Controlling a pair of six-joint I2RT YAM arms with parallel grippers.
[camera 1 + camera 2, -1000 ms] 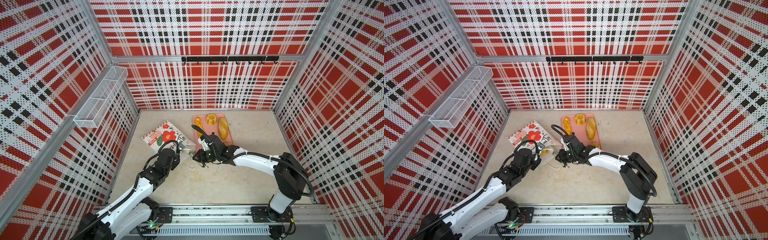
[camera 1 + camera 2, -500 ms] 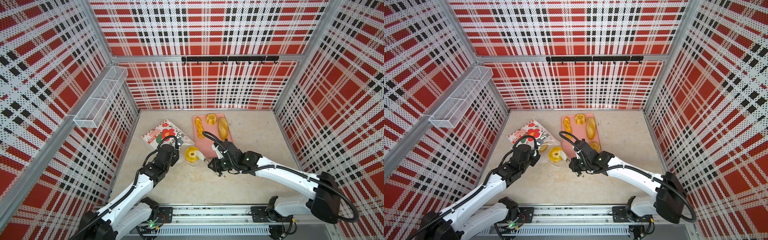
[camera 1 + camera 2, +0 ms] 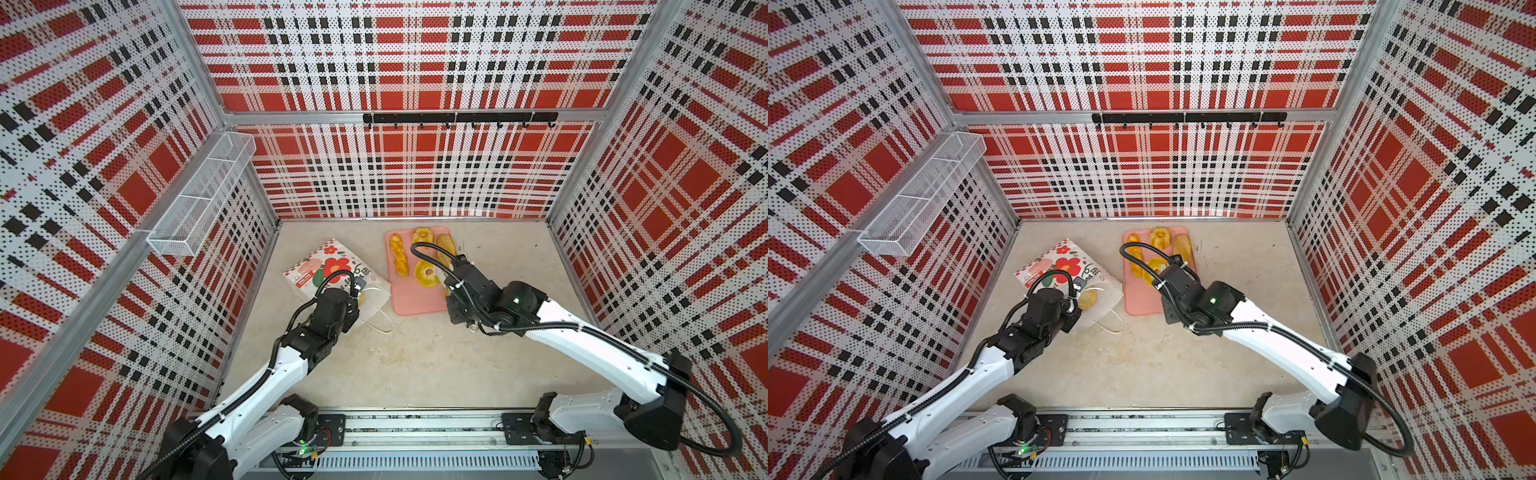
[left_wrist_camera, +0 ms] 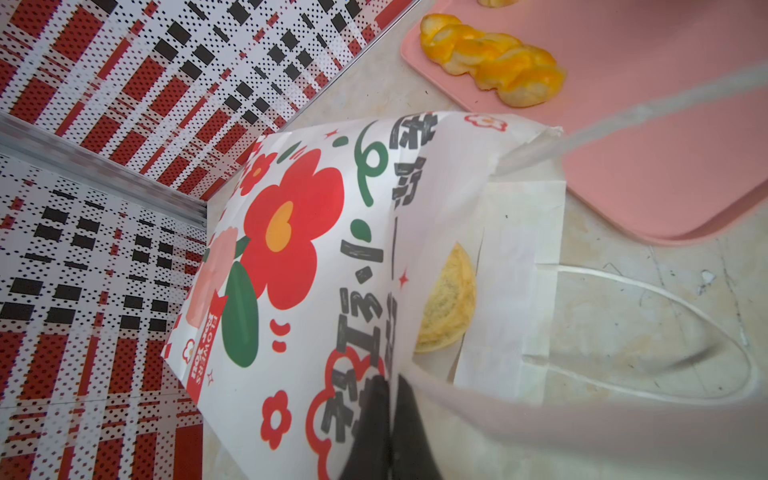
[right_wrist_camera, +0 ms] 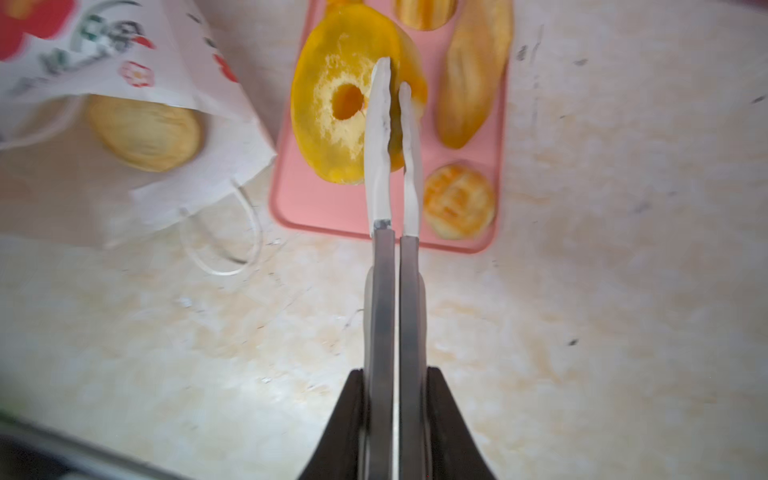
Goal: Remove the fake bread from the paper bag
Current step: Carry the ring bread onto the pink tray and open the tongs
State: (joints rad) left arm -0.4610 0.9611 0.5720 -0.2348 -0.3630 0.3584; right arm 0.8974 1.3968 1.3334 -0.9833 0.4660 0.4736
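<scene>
Right gripper [image 5: 395, 79]: pinches the flat yellow ring [image 5: 332, 108] by its rim over the pink tray [image 5: 291, 208]; the thin hold could let it twist free.
Left gripper [image 4: 388, 382]: clamps the paper bag [image 4: 311, 187] lip; slipping paper would close the mouth.
Round bun [image 4: 451, 307]: lies inside the mouth.

Mottled beige tabletop [image 3: 415, 365]; bears paper bag [image 3: 332, 266] lying flat toward far left corner, pink tray [image 3: 415, 303] just beside.
</scene>
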